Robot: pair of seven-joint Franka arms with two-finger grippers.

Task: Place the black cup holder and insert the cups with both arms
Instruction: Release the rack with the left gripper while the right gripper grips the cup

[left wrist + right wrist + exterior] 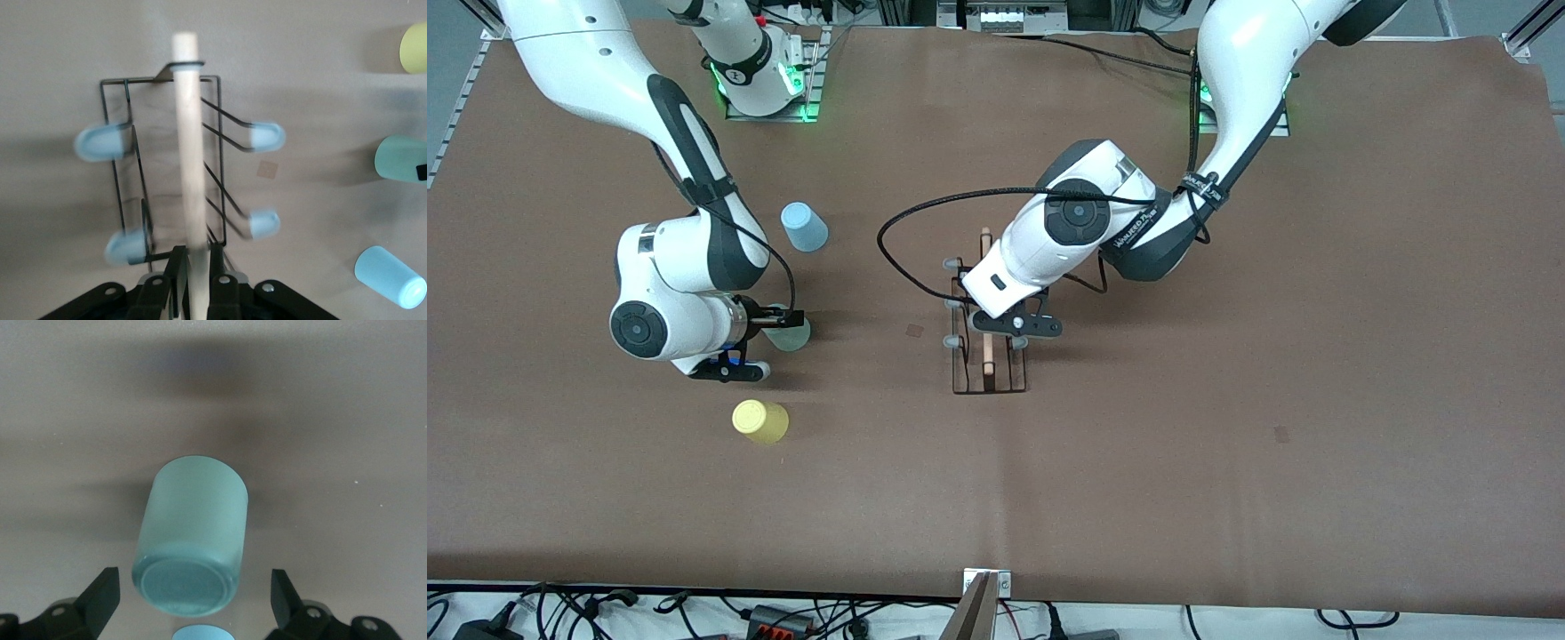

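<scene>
Black wire cup holder (989,356), wooden rod, light-blue-tipped pegs

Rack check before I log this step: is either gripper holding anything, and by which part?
The left gripper grips the rack by its wooden rod. The right gripper is open around the mint cup, holding nothing.

Left arm (1049,240) hides part of black cup holder (987,378); pegs (100,143) blurred, maybe four visible

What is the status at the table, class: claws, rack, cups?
Left claw shut on rack's wooden rod. Right claw open astride mint cup, not gripping. Blue cup, yellow cup waiting on table. Nothing in the way.
</scene>
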